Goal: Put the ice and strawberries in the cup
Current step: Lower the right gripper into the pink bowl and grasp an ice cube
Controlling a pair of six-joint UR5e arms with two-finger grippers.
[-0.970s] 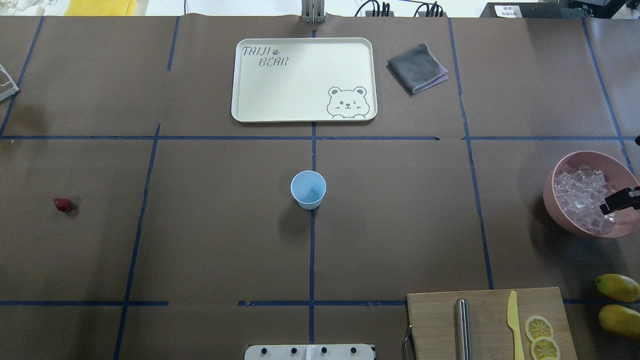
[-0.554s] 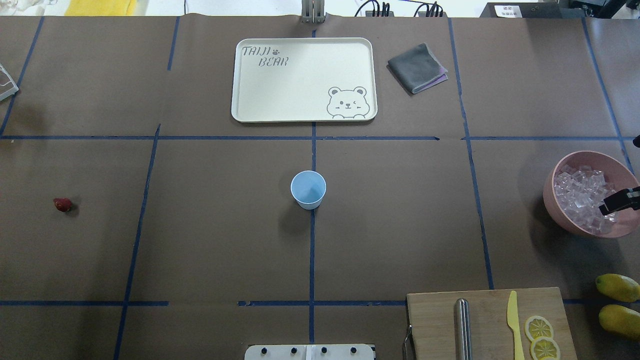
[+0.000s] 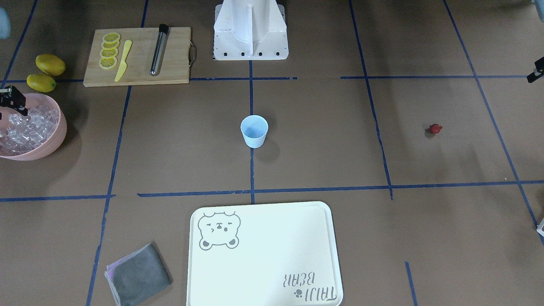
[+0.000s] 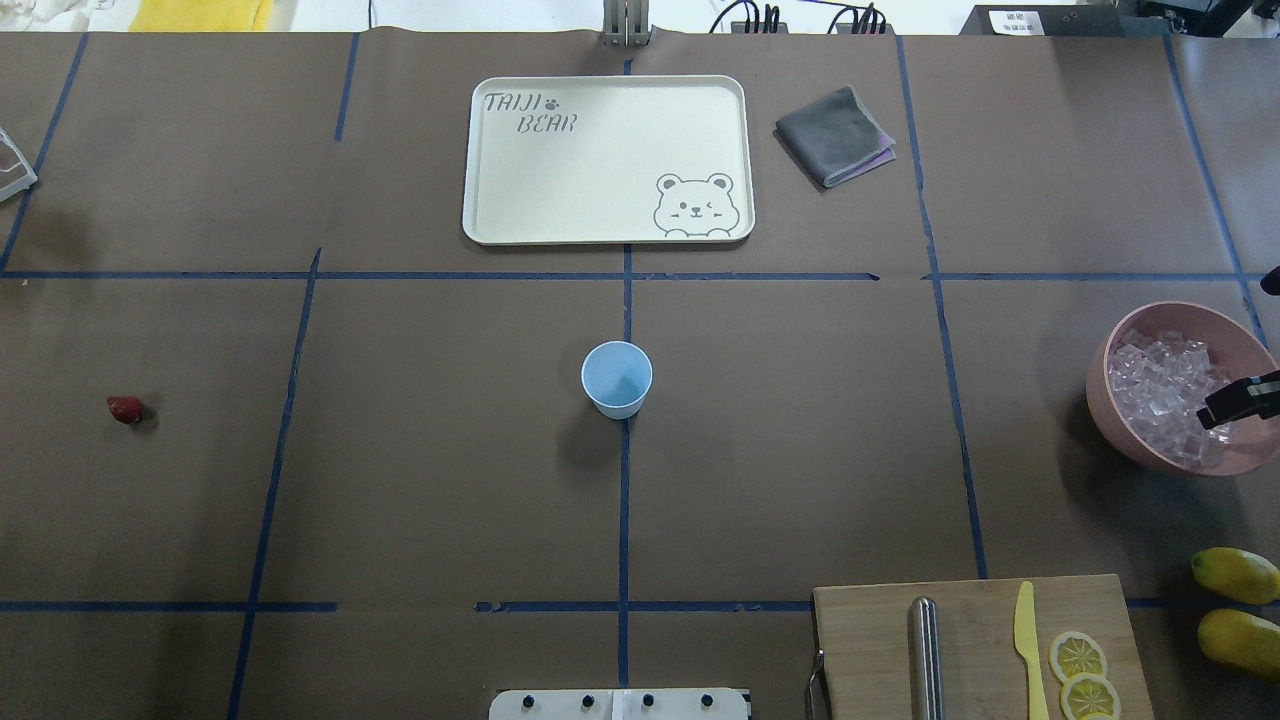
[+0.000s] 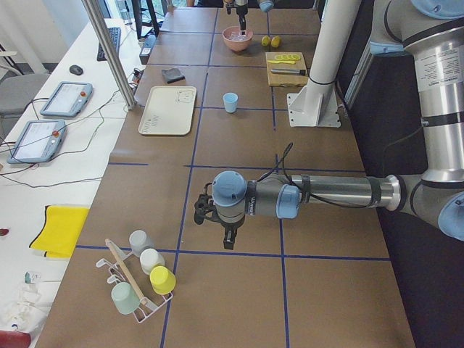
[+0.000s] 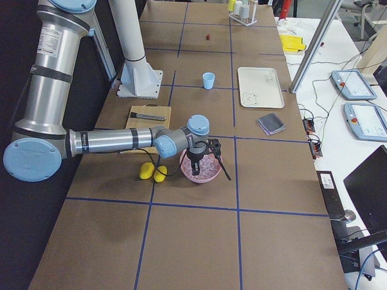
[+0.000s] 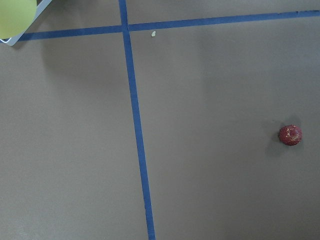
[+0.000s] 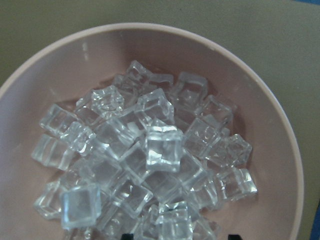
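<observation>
Table (image 4: 420, 480) as seen from beside the rig, covered in brown paper and ruled with blue tape; one pale-blue cup (image 4: 617, 378) stands upright at the centre, on a tape line; one dark-red strawberry (image 4: 125, 408) lies on the bare paper far towards the robot's left, well apart from the cup. One pink bowl (image 4: 1108, 405) at the robot's far right holds the ice cubes (image 8: 162, 147), a heap of several dozen, too many to count exactly. The right gripper (image 8: 180, 236) hangs just over that heap with its two fingertips (image 8: 127, 236) spread apart and nothing between them. The left gripper (image 5: 229, 243) points down above the table near the rack end; its jaws are wide open. Other items: two whole lemons (image 4: 1235, 574) just beside one cutting board (image 3: 170, 63), which carries four lemon slices (image 3: 109, 49), one yellow knife (image 3: 122, 60) and one metal rod (image 3: 158, 49); one cream tray (image 4: 480, 160) printed with a bear; one folded grey cloth (image 4: 832, 135) beside it; one wire rack (image 5: 109, 270) bearing four small cups (image 5: 151, 259).
</observation>
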